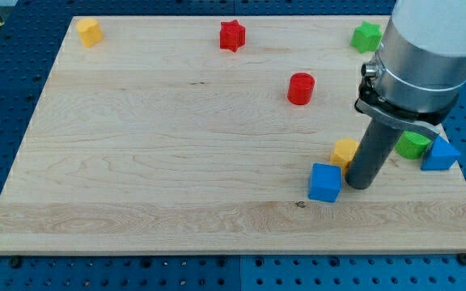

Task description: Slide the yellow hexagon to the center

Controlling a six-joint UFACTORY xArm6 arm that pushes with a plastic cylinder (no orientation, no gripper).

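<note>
My tip [361, 186], a bare rod holding nothing, sits just right of yellow hexagon [345, 151]. Block prob. light, stiff, slides easy; push its right face leftward, blue cube [325, 183] close by.

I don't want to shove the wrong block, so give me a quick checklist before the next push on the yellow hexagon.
1. Yellow hexagon located, partly hidden by the rod: ok.
2. My tip beside it, on its right: ok.
3. Tip actually touching it: cannot tell.
4. Blue cube out of the way: not ok, it sits at the hexagon's lower left.
5. Red cylinder away from the hexagon: ok.
6. Other yellow block not confused, far top-left: ok.
</note>
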